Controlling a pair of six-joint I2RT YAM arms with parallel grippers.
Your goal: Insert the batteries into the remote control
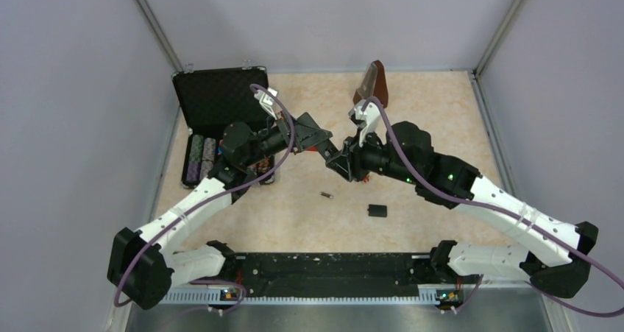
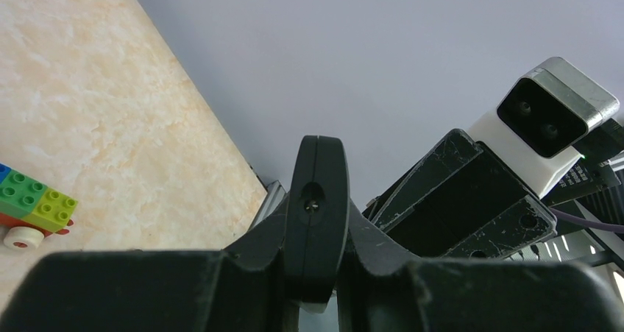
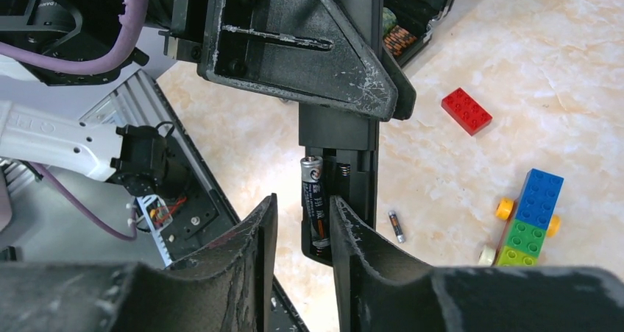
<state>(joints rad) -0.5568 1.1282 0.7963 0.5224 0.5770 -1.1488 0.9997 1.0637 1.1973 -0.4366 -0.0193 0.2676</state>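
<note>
Obs., both arms raised over mid-desk, end effectors meeting tip to tip.

Left end effector: clenched on the remote control, held off the desk. In the left wrist view the remote sits edge-on between the two fingers. In the right wrist view it hangs down out of the left fingers with its open battery bay facing the camera.

First battery: lying lengthwise in the bay, in the slot on the left of the right wrist view, dark body with pale lettering, silvery cap at its upper end. The slot beside it shows a bare spring.

Right end effector: fingers narrowly parted, one on either side of the lower end of the first battery and the bottom of the remote. A sliver of gap shows between the view-left finger and the battery (the other finger overlaps the remote's edge). Cannot tell whether the pads press on anything.

Second battery: lying flat on the desk, below the raised end effectors, touching nothing.

Other items: small black cover piece on the desk, just to the right of the second battery. Open black case at far left. Toy-brick train and a loose red brick on the desk, apart from each other.
</note>
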